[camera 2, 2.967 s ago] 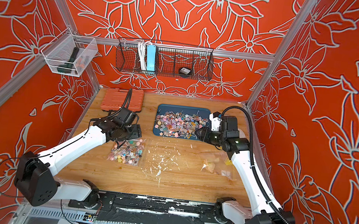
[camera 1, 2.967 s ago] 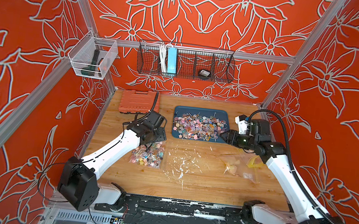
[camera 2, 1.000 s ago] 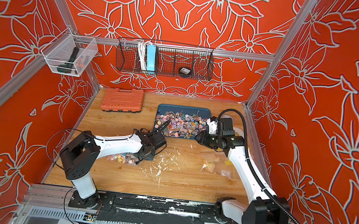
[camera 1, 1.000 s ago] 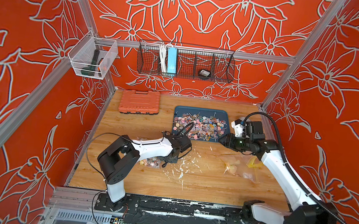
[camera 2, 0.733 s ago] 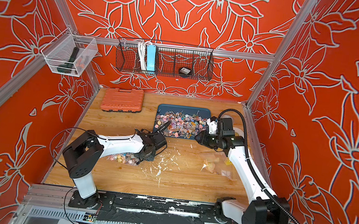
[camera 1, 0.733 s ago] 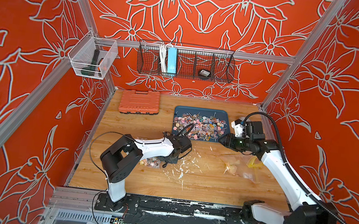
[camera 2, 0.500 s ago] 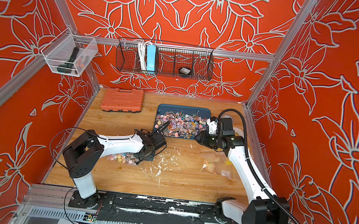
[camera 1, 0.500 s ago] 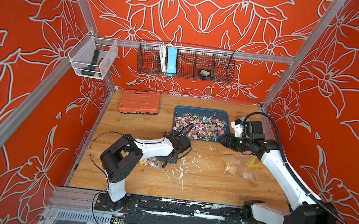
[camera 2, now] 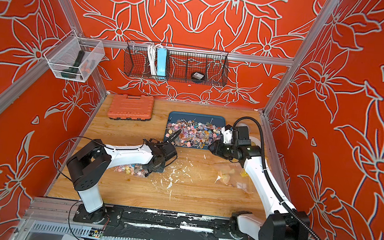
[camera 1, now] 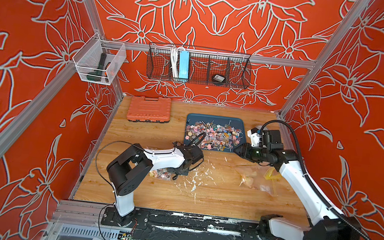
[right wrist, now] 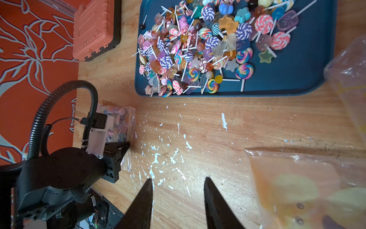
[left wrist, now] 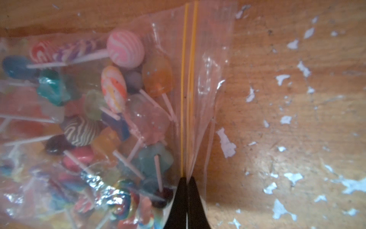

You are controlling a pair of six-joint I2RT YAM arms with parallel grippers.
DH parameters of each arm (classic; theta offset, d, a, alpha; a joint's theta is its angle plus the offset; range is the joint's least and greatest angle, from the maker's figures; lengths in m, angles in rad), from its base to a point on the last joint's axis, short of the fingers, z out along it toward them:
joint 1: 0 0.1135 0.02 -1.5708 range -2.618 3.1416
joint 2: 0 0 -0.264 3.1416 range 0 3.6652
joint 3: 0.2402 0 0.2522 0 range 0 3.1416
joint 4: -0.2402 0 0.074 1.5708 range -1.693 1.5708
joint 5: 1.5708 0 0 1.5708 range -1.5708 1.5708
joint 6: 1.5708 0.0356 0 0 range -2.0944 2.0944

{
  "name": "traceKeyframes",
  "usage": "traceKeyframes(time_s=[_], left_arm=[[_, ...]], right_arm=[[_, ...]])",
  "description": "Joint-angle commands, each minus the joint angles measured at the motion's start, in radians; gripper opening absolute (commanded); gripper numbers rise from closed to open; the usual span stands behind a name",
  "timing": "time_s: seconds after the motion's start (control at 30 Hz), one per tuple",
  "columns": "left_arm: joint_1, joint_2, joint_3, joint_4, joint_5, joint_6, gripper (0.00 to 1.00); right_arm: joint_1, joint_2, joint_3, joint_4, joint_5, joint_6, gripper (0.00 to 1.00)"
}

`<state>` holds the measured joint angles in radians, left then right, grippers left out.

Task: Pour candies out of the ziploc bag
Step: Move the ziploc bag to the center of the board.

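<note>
Table (left wrist: 287, 49): left pincer (left wrist: 187, 180) clamps ziploc bag (left wrist: 206, 59) seal.

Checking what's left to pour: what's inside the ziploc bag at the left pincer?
Many small lollipops on white sticks fill the ziploc bag; those beneath the top layer are covered.

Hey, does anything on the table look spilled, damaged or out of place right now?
Yes. White flakes litter the middle of the wooden table, like chipped paint or torn scraps; which, I cannot tell. The black front rail is scuffed white too.
</note>
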<state>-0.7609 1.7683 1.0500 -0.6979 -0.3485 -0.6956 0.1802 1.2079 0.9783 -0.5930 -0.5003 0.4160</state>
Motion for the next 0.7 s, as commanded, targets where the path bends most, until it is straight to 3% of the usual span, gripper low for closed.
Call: traceKeyframes(time_s=[0.0,0.2,0.43,0.67], left_arm=[[0.013,-0.043,-0.013,-0.011,-0.023,0.002,0.0],[0.032,-0.134,-0.03,0.031,-0.002,0.061,0.0],[0.091,-0.271,-0.14,0.196,0.161,0.15,0.0],[0.115,-0.319,-0.221,0.298,0.227,0.183,0.0]], right_arm=[[0.007,0.006,-0.013,0.003,-0.033,-0.019,0.43],[0.053,0.04,-0.018,0.049,-0.107,0.001,0.43],[0.228,0.184,-0.022,0.205,-0.226,0.08,0.4],[0.422,0.413,0.007,0.437,-0.301,0.181,0.37]])
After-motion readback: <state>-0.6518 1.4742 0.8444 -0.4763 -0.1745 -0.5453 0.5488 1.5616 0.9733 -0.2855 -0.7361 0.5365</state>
